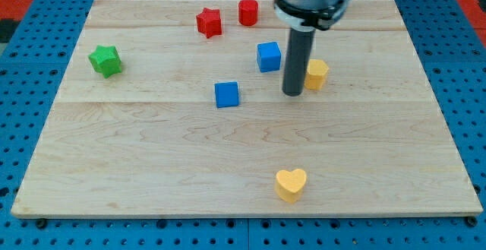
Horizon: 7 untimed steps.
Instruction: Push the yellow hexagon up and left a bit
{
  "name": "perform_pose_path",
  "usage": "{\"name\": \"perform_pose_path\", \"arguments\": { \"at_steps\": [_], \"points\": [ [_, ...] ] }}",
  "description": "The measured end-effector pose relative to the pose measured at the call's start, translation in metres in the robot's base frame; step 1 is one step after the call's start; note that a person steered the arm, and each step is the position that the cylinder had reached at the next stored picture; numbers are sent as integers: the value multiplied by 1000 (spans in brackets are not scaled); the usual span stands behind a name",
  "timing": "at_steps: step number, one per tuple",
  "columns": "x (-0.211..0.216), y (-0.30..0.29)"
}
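The yellow hexagon (317, 74) sits on the wooden board right of centre, in the upper half. My tip (293, 93) rests on the board just left of the hexagon and slightly below it, close to or touching its left side. The rod partly hides the hexagon's left edge. A blue cube (268, 56) lies just up and left of the tip.
A second blue cube (226, 94) lies left of the tip. A red star (209, 22) and a red cylinder (248, 11) sit near the top edge. A green star (105, 60) is at the left. A yellow heart (291, 184) lies near the bottom edge.
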<state>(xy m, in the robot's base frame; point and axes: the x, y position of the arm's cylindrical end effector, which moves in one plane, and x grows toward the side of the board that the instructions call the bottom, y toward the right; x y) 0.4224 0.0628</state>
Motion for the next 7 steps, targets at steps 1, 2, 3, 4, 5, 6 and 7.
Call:
{"name": "perform_pose_path", "arguments": {
  "at_steps": [1,2,3,4,5,6,7],
  "points": [
    [-27,13],
    [-34,52],
    [-19,92],
    [-15,84],
    [22,99],
    [29,130],
    [1,134]
  ]
}}
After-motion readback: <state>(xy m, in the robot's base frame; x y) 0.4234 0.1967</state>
